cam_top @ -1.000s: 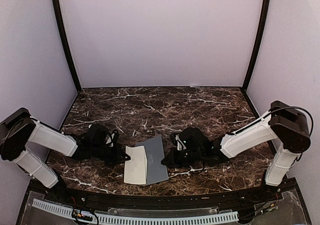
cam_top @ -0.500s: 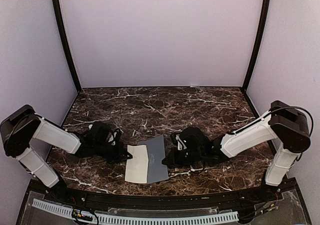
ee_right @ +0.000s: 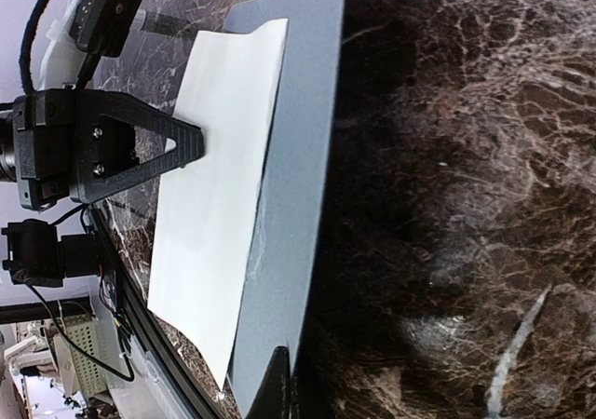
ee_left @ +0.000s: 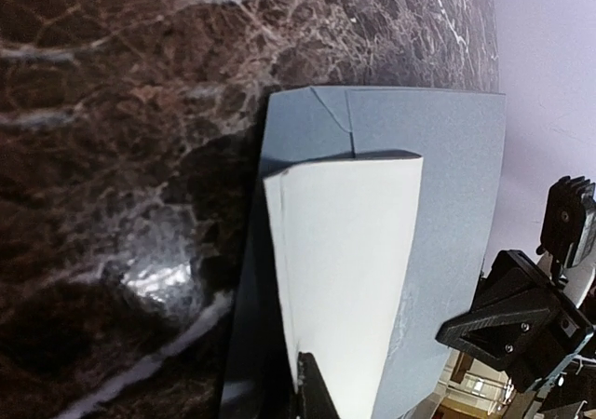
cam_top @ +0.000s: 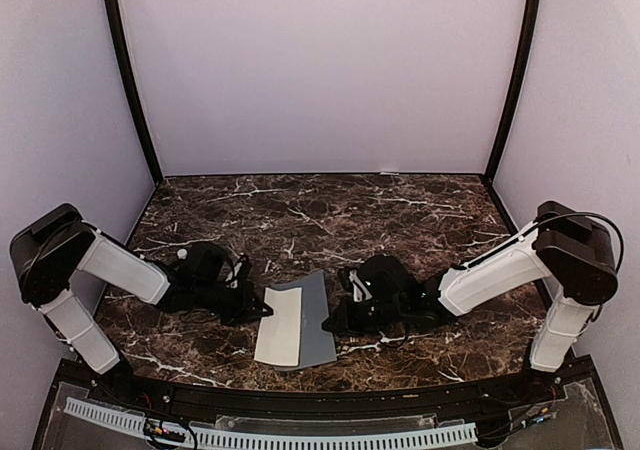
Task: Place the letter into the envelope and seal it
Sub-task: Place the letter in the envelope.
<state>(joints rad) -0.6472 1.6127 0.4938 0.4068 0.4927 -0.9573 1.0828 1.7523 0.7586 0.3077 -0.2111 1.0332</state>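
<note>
The grey-blue envelope [cam_top: 318, 320] lies flat near the table's front edge, also in the left wrist view [ee_left: 456, 186] and the right wrist view [ee_right: 303, 177]. The cream letter [cam_top: 281, 326] overlaps its left part, far corner slightly lifted [ee_left: 345, 251] [ee_right: 219, 214]. Whether its right edge goes under a layer of the envelope I cannot tell. My left gripper [cam_top: 262, 310] [ee_left: 307, 386] is shut on the letter's left edge. My right gripper [cam_top: 332, 323] [ee_right: 281, 386] is shut on the envelope's right edge. Each wrist view shows the opposite gripper across the paper.
The dark marble table [cam_top: 400, 220] stretches behind the paper. Its front rim [cam_top: 300, 385] runs just below the envelope. Lilac walls close in the back and both sides.
My left gripper has slid to the right with the letter, carrying it further over the envelope. The right gripper and the envelope have stayed put.
</note>
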